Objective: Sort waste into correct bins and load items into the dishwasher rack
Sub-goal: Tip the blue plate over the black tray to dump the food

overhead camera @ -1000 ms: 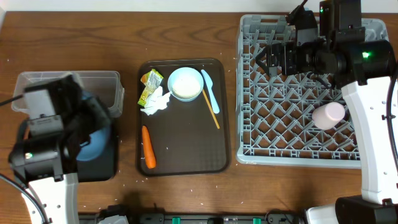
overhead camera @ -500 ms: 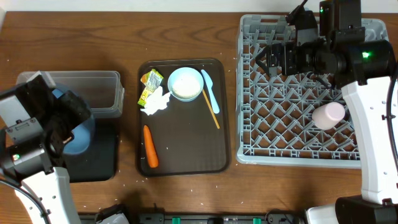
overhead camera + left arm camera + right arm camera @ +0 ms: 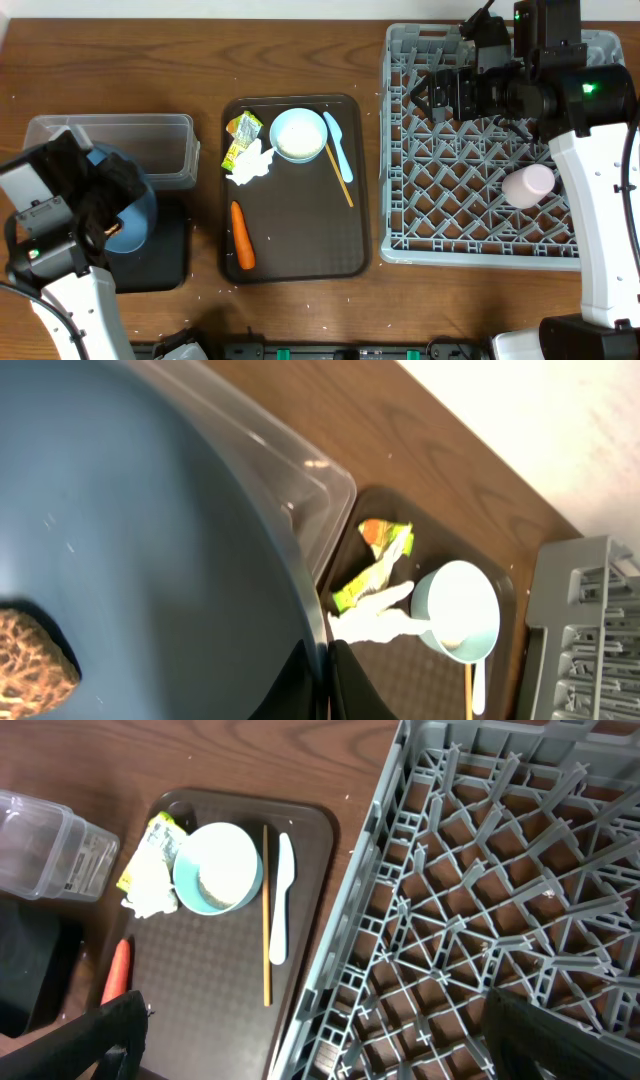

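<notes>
serving tray (image 3: 300, 230) left of dishwasher rack (image 3: 470, 200)

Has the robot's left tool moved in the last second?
Yes. The left tool, holding the blue plate, shifted left, away from the clear box.

Dark brown wood-grain table (image 3: 300, 60), evenly lit, soft glare along its grain; pale plain surface (image 3: 560, 420) beyond its far edge; dark rail (image 3: 330, 351) along its near edge

One carrot (image 3: 238, 238), one tissue (image 3: 252, 163) and one wrapper (image 3: 240, 135) show. There is one plate (image 3: 138, 212), one bowl (image 3: 299, 135), one pink cup (image 3: 528, 185) and two utensils (image 3: 337, 150).
</notes>
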